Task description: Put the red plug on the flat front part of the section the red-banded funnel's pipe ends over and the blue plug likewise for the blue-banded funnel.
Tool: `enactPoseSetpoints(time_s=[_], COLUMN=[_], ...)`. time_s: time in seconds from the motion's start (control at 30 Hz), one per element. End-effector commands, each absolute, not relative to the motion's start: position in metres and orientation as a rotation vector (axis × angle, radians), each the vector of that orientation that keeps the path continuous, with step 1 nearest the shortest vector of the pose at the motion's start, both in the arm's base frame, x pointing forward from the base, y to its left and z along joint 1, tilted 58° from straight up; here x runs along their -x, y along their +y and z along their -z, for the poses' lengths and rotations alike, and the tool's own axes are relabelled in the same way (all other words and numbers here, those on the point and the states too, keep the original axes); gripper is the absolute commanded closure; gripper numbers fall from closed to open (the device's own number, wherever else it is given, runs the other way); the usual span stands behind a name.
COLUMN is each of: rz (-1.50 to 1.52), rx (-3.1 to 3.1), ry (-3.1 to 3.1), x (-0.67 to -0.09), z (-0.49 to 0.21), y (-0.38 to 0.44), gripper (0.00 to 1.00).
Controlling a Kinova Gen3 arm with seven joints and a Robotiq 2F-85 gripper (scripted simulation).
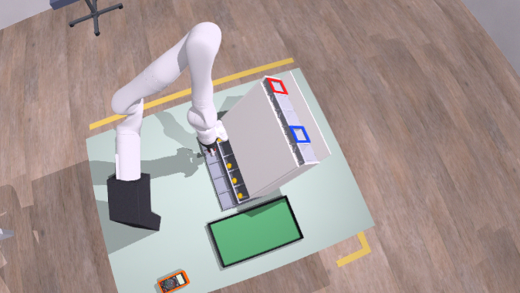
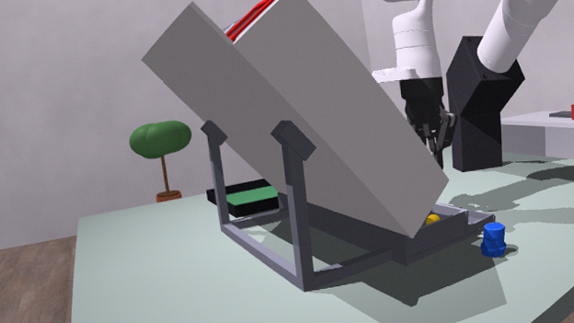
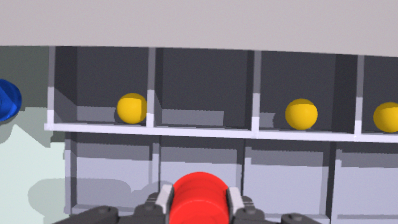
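My gripper is shut on the red plug, pointing down above the flat front part of the second section, counted from the blue plug's end. Whether the plug touches it cannot be told. The blue plug stands on the table beside that end. The red-banded funnel is at the top, at the same end; the blue-banded funnel is further along. Yellow marbles lie in the first, third and further sections; none shows in the second. The cover hides the pipes.
The tilted cover stands close beside my gripper, on a grey frame. The green tray lies beyond the far end of the sections and holds no marbles. An orange multimeter lies near the table's edge.
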State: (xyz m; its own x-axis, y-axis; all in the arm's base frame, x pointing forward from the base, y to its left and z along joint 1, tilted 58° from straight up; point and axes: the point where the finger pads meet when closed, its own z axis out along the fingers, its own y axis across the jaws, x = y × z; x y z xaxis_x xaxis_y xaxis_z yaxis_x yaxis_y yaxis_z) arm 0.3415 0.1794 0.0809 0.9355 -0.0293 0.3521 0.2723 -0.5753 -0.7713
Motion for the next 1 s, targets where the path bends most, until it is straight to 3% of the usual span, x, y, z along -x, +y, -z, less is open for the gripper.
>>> enactPoseSetpoints(time_s=[0.0, 0.97], rz=[0.42, 0.416], rx=[2.152, 2.152], ry=[-0.165, -0.164], x=[-0.341, -0.353], z=[-0.08, -0.055], y=[0.181, 0.221], gripper=[1.0, 1.0])
